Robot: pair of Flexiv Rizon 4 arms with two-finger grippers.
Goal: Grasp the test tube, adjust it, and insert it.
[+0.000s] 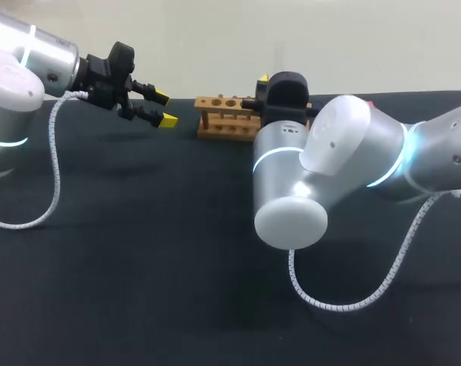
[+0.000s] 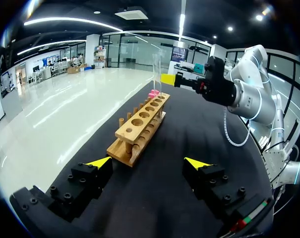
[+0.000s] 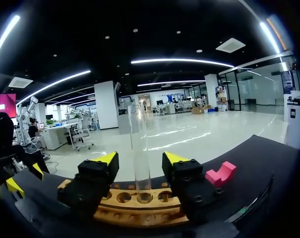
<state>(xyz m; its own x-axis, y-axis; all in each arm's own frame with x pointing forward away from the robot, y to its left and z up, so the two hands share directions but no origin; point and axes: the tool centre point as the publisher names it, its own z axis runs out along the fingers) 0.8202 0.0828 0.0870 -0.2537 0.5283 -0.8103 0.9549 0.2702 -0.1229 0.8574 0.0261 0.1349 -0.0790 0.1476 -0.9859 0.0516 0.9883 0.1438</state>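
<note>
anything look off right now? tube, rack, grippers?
Nothing stands out. The test tube stands upright in a hole of the wooden rack, between the open fingers of the right gripper, with a gap on each side. The rack sits flat on the table, with a pink block beside it. The left gripper is open, clear of the rack.

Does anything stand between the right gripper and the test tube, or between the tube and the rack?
Nothing visible does. The test tube stands upright between the open fingers of the right gripper, its lower end apparently in a hole of the wooden rack. The pink block lies aside.
</note>
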